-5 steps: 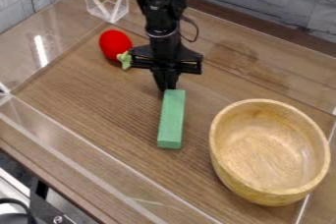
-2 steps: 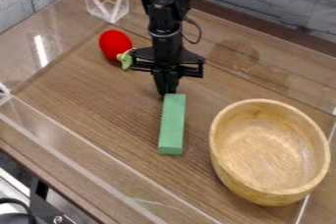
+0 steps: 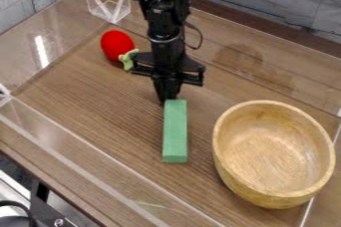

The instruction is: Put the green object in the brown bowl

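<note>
Red toy behind gripper

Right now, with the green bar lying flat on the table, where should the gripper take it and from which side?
Grip the green bar across its narrow width near mid-length, coming straight down from above. It lies flat, long and thin, with both long edges free. The gripper sits shut at its far end, so it probably needs to open first.

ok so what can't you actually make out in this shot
- Camera view: whether the gripper pinches the green object or only touches its far end; the jaws' tips blend into that end.
- The red toy: its right side sits behind the arm.
- The brown bowl: the near inner wall is hidden by its own rim.
- The arm's upper part is cut off by the top edge.
</note>
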Controlling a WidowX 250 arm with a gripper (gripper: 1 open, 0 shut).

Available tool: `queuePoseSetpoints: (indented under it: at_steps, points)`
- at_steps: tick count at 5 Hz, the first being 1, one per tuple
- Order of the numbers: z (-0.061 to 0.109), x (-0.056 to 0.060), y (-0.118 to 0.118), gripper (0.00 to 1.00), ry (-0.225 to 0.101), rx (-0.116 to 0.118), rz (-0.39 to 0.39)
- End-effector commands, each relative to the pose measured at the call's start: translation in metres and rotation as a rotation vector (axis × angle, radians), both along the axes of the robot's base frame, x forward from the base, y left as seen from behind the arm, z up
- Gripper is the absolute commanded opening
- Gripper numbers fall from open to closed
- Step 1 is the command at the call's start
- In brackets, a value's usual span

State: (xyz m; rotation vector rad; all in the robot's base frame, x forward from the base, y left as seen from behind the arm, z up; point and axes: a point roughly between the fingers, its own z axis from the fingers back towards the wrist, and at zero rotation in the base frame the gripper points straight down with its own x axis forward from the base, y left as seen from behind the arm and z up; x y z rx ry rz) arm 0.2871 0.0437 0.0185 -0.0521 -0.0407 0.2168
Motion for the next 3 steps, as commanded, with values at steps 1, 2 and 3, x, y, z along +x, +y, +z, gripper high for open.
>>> queuePoseSetpoints:
  at_steps: [1,2,3]
  points:
    - [0.021,0.003,0.003,0.0,-0.047,0.01,0.039]
    - [0.03,0.0,0.0,0.0,-0.049,0.008,0.073]
    - [0.049,-0.005,-0.005,0.0,-0.077,-0.006,0.071]
